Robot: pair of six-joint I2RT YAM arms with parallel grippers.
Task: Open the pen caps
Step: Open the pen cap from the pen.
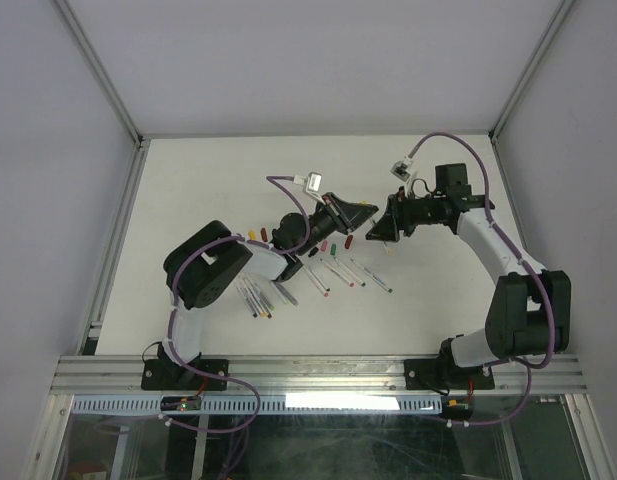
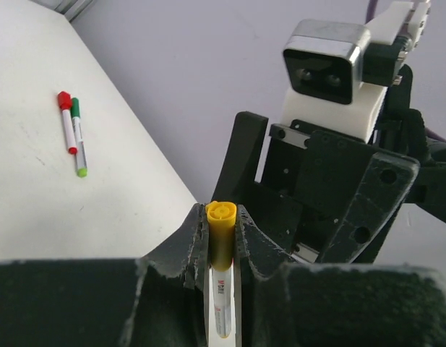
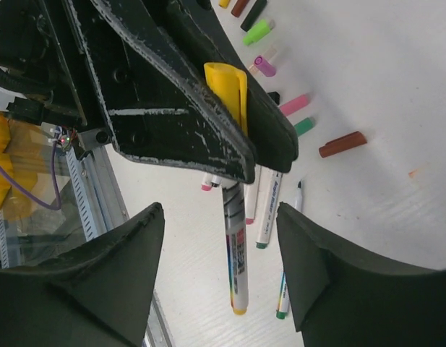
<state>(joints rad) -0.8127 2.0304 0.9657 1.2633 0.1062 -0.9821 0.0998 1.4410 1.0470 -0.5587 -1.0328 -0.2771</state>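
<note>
My left gripper [image 2: 223, 225] is shut on a grey-white pen [image 2: 223, 296], held above the table. Its yellow cap [image 2: 223, 217] is still on and sticks out past the fingertips. In the right wrist view the same yellow cap [image 3: 228, 90] sits between the left fingers [image 3: 186, 108], with the barrel [image 3: 237, 267] running down from it. My right gripper [image 3: 219, 267] faces the barrel below the cap with its jaws wide open, touching nothing. In the top view the two grippers [image 1: 353, 213] [image 1: 380, 228] meet tip to tip. Loose pen caps lie on the table: green [image 3: 257, 32], pink [image 3: 293, 105], dark red [image 3: 342, 144].
Several uncapped pens [image 1: 328, 275] lie in a row below the grippers, with more [image 1: 256, 298] by the left arm. A red pen [image 2: 67, 130] and a green pen [image 2: 78, 141] lie side by side farther off. The table's near rail [image 3: 100, 188] is close.
</note>
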